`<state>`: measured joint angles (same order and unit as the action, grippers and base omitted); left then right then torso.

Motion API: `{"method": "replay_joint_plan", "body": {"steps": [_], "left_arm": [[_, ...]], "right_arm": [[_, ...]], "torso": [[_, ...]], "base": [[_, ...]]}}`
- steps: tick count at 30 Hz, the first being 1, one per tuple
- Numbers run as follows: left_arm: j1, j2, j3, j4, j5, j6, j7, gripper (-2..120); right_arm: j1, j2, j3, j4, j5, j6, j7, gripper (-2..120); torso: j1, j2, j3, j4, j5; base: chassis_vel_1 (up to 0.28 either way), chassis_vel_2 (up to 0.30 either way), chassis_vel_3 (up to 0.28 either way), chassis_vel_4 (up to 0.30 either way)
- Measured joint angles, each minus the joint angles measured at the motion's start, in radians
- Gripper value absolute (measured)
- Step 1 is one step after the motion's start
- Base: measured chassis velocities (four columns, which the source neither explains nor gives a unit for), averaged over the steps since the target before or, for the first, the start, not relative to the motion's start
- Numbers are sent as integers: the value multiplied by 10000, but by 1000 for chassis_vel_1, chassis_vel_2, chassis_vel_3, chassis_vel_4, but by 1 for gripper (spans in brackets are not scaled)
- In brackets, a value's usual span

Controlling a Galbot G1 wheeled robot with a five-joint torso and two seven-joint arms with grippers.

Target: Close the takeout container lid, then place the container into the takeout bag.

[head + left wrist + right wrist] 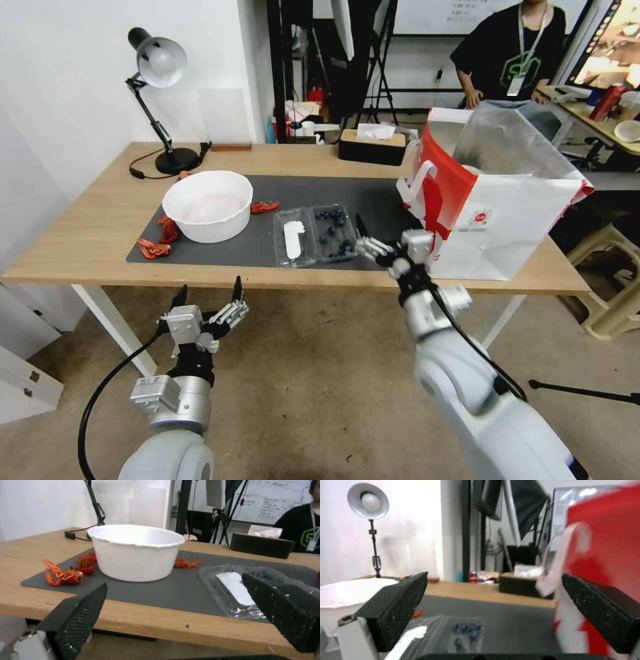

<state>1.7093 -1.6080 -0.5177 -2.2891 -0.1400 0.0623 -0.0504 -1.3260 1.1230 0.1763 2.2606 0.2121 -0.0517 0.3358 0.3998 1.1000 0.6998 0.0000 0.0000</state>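
Observation:
The takeout container (333,232) lies open and flat on the dark mat (373,193), with blueberries in its right half. Its lid (292,239), the left half with a white oblong sticker, also lies flat. The takeout bag (497,207) stands open at the table's right end, with its red side towards the container. My right gripper (373,243) hovers open at the table's front edge, between container and bag; in its wrist view the container (453,632) sits just ahead and the bag (606,542) close beside. My left gripper (210,293) is open, above and in front of the table edge, with the bowl (236,587) ahead.
A round white bowl (208,205) stands on the mat left of the container, with red crayfish (155,248) scattered around it. A desk lamp (160,67) and a tissue box (373,143) stand at the back of the table. A beige stool (610,280) is right of the table.

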Motion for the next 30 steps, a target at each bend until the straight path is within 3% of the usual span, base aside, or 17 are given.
{"method": "replay_joint_plan", "body": {"steps": [6,13,18,30], "left_arm": [[1,-1,-33,-4,-43,-2,-52,100],[-7,30,-77,-28,-96,-2,-82,100],[-13,64,-54,-21,-118,-8,-127,100],[-58,185,84,126,-134,-153,-178,100]], "right_arm": [[-1938,-155,318,1212,-1927,82,683,100],[-3370,162,160,1349,-3248,546,1530,100],[-4000,221,-68,1197,-3206,808,1755,100],[-3851,209,87,1054,-2465,707,1641,100]], "torso": [[0,0,0,1,-2],[0,0,0,0,0],[-1,0,1,1,0],[1,0,2,0,1]], "base": [[0,0,0,0],[0,0,0,0],[0,0,0,0],[0,0,0,0]]}}
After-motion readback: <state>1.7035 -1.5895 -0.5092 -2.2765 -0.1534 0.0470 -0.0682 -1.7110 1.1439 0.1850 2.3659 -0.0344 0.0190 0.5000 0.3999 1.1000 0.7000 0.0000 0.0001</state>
